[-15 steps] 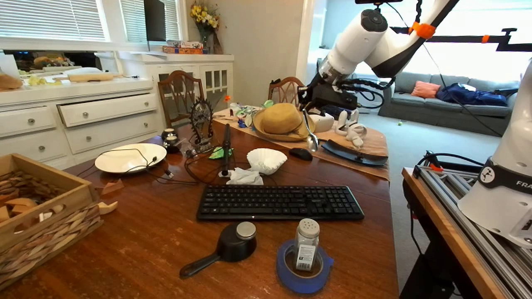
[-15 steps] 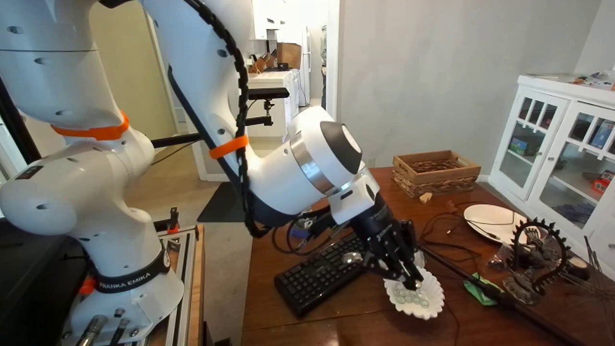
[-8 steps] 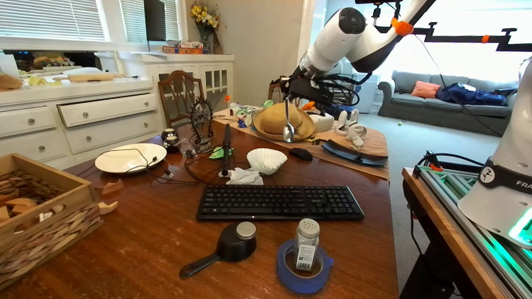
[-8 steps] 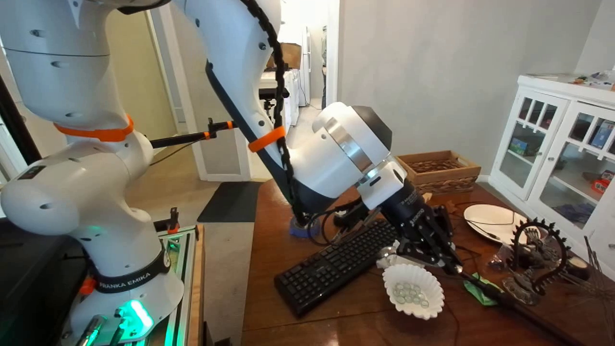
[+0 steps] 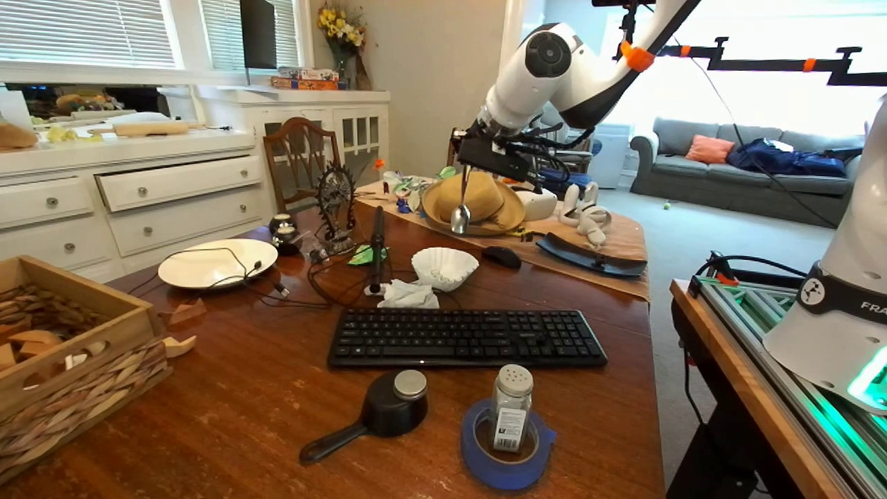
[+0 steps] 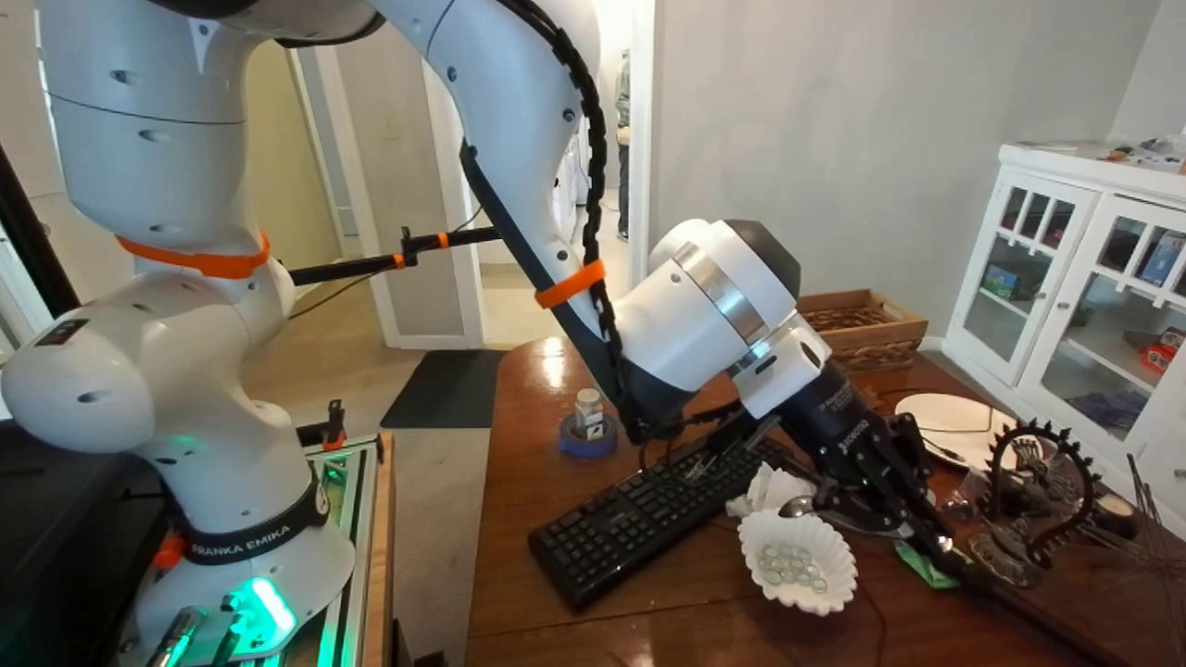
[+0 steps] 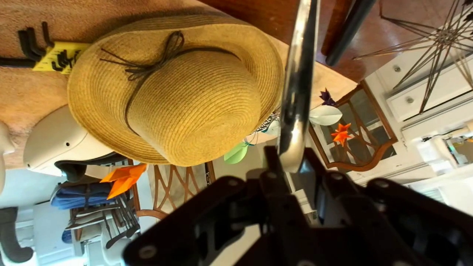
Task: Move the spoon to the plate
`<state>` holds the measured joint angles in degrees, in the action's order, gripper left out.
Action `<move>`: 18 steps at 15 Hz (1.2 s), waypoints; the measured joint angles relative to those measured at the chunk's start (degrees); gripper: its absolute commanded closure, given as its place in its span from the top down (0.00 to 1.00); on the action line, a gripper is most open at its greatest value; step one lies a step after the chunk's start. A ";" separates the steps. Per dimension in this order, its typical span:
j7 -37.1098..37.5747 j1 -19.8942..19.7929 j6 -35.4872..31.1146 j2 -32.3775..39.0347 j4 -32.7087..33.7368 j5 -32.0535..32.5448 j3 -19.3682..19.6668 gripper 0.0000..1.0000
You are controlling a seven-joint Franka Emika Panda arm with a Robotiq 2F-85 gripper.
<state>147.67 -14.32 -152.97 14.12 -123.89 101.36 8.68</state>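
My gripper point(image 7: 292, 159) is shut on the end of the metal spoon point(image 7: 298, 85) handle in the wrist view. In an exterior view the spoon point(image 5: 461, 216) hangs bowl-down in the air, in front of the straw hat and above the table. In an exterior view the spoon's bowl point(image 6: 795, 507) shows beside the white bowl's far rim, and the gripper point(image 6: 938, 545) points down and right. The plate point(image 5: 201, 267) is flat, round and white with a cable across it, well to the left of the gripper. The plate point(image 6: 945, 414) is partly behind the gripper in an exterior view.
A fluted white bowl point(image 6: 829, 547) with clear glass pieces stands near the spoon. A black rod point(image 5: 378, 246), an ornate stand point(image 5: 337, 204), cables and white tissue point(image 5: 409, 295) lie between it and the plate. A keyboard point(image 5: 468, 337) and straw hat point(image 7: 196, 103) are nearby.
The arm has carried the spoon sideways, leftward in an exterior view, towards the plate's side. The spoon now hangs further left, still gripped. The light on the robot's base has turned green.
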 measured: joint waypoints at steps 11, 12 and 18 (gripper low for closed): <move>-0.57 -0.01 0.69 2.20 0.96 -1.97 -0.09 0.05; -0.56 0.05 1.31 2.99 1.37 -2.65 -0.17 0.05; -0.39 0.26 4.62 7.81 4.57 -6.96 -1.59 0.05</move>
<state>147.28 -14.07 -148.35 21.92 -119.32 94.40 7.09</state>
